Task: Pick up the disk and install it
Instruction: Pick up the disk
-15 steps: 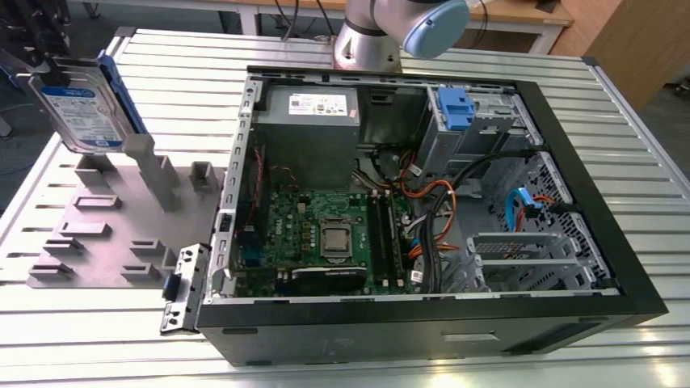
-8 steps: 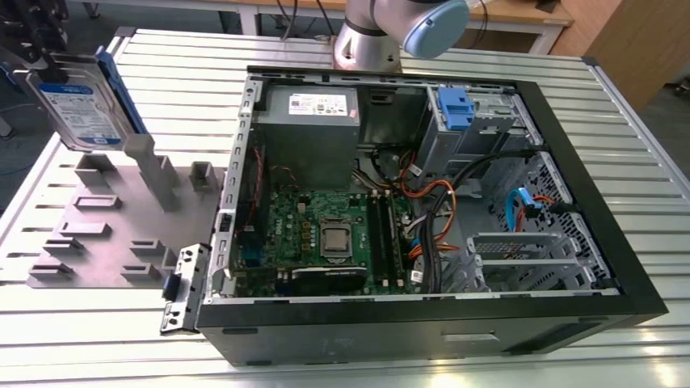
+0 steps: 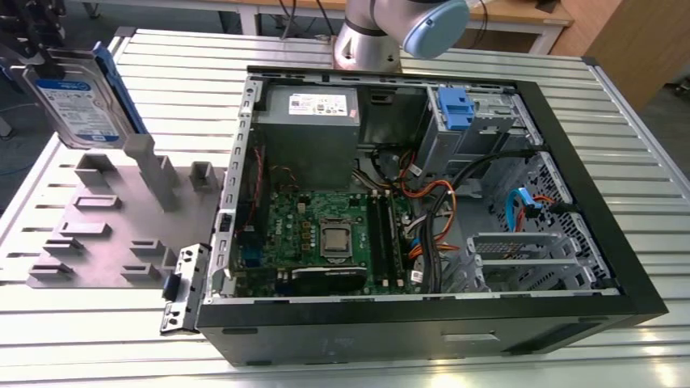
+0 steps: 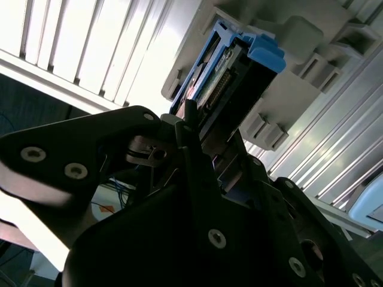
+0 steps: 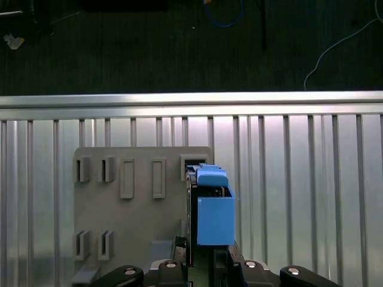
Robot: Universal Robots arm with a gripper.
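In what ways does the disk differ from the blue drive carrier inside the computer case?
Place: the disk is outside the computer case, held on edge in the gripper above the grey fixture plate; the blue drive carrier sits in a bay inside the case. Look: the disk is silver-grey metal with a white-and-blue label; the carrier is all blue plastic. Both have blue plastic: the disk carries a blue rail along its edge.
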